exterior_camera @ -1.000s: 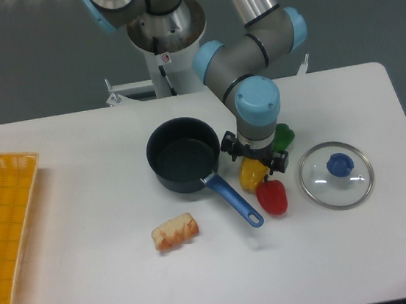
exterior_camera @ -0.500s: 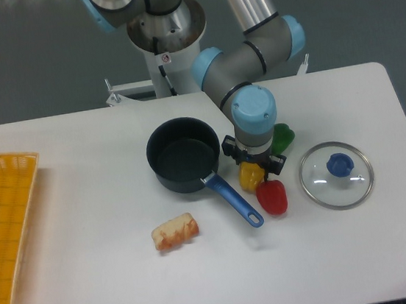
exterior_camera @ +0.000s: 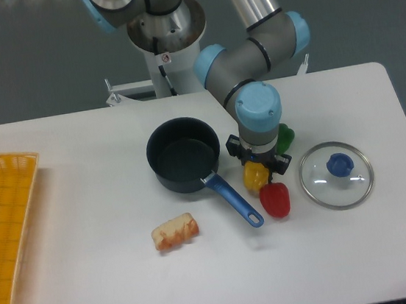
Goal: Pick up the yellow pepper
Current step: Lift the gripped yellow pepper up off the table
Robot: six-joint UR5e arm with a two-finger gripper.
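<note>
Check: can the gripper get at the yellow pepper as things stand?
Probably yes. The gripper sits directly over the yellow pepper; the red pepper and pot handle crowd it from the sides only. Jaw state is hidden.

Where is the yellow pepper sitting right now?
The yellow pepper is right of table centre, directly under the gripper, between the pot's blue handle and the glass lid, with the red pepper just in front.

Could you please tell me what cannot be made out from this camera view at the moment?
- Hand: its fingers sit under the wrist, so open or shut on the yellow pepper is unclear.
- Green pepper: mostly hidden behind the arm.
- Yellow basket: cut off by the left edge.
</note>
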